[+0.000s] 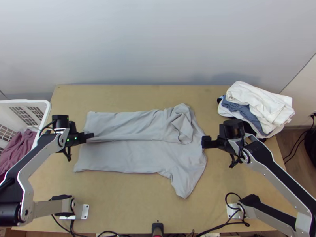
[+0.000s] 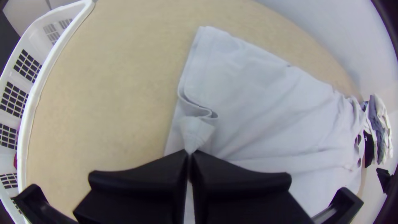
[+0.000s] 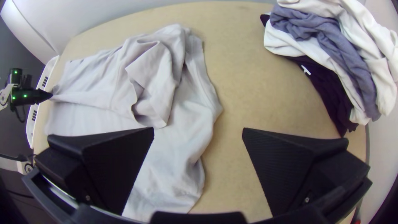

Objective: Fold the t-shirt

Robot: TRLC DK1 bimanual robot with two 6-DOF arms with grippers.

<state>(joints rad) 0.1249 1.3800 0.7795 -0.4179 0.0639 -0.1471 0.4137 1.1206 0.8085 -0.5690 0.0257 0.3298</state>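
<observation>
- The left gripper [image 2: 190, 152] was pressed together on a small pinch of grey cloth, at the hem end of the folded-over flap; the cloth rose in a narrow gather into its tips.
- The right gripper [image 3: 198, 132] was wide open and had hold of nothing. It stood by the shoulder end; whether a finger touched the cloth there, I could not tell surely.
- The t-shirt [image 1: 138, 156] lay between the two arms on the table [image 1: 130, 199], its far side folded once over the middle, the near side flat.
- It seemed light, soft and thin, not fragile, and likely to wrinkle or slide if pulled from one end only.
- The far sleeve part [image 1: 183, 122] was bunched. I judged that the right gripper should best take the flap's free edge beside it, so both ends could be drawn straight.
- The near sleeve [image 1: 183, 185] pointed outward, a fold still to do.
- Farther out were the white basket [image 1: 39, 102] and the clothes pile [image 1: 258, 104].
</observation>
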